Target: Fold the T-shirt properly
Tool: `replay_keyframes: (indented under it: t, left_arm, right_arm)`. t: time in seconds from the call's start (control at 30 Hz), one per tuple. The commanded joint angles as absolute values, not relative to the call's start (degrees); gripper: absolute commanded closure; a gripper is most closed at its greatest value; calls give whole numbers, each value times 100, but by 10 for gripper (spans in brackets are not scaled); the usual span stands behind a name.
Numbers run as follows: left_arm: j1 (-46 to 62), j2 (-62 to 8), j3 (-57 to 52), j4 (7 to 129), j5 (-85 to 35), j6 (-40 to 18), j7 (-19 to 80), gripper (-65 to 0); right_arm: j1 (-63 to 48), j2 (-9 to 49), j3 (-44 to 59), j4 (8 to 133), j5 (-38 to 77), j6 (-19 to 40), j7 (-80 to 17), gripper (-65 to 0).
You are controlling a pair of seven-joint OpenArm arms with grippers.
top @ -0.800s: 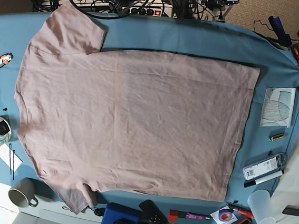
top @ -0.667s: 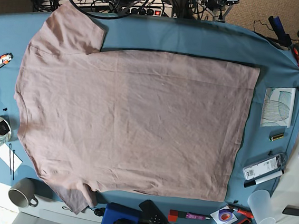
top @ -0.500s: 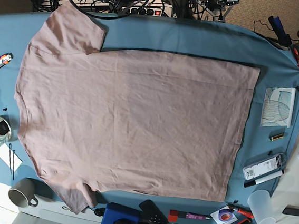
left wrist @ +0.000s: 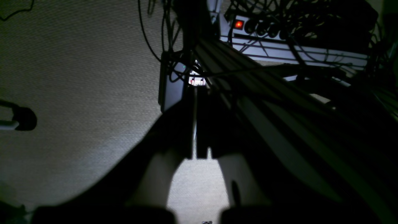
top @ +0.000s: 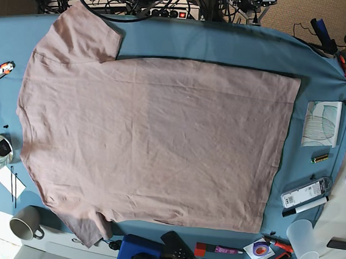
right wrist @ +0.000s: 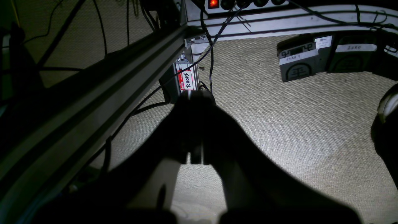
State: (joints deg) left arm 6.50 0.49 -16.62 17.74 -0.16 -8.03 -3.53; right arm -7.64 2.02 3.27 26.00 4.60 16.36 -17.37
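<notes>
Base view: T-shirt (top: 154, 137) unmoved since earlier, flat on table cloth (top: 230, 46).

T-shirt (top: 153, 140): matt cloth, softly creased
Table cloth (top: 230, 46): matt blue-teal fabric
Mug (top: 26, 222): glossy glazed ceramic
Floor (right wrist: 295, 124): rough woven carpet
Frame rail (right wrist: 93, 93): smooth metal

Dark right gripper (right wrist: 195, 155) over carpet (right wrist: 295, 124)

The T-shirt (top: 151, 136) lies spread across the frame's centre on the table cloth (top: 230, 46), sleeves at upper left and lower left, hem at right. A mug (top: 26, 222) sits lower left; a cup (top: 303, 239) lower right.
</notes>
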Motion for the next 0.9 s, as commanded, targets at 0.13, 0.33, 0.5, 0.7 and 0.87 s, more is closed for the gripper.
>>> replay_keyframes:
  t: [0.13,0.33,0.5,0.7,0.87]
  left_arm:
    - [711,71,-1669,1813,5,-858,-392,0]
    - [1007,-91,-1669,2123,5,-858,-392,0]
    - [1376,-329,-1669,2550,-12,-902,-390,0]
    - [1938,-499,-1669,3201,-19,-897,-381,0]
    - [2508,-497,-1669,3962,-285,-902,-161,0]
  right_arm:
    - [-764,290,338,2668,517,1688,-2078,0]
    - [-891,486,338,2821,917,1691,-2449,0]
    - [-1284,644,338,3417,952,1691,-2530,0]
    - [-1905,867,338,4351,1378,1691,-2849,0]
    - [-2403,1144,338,5103,1586,1691,-3046,0]
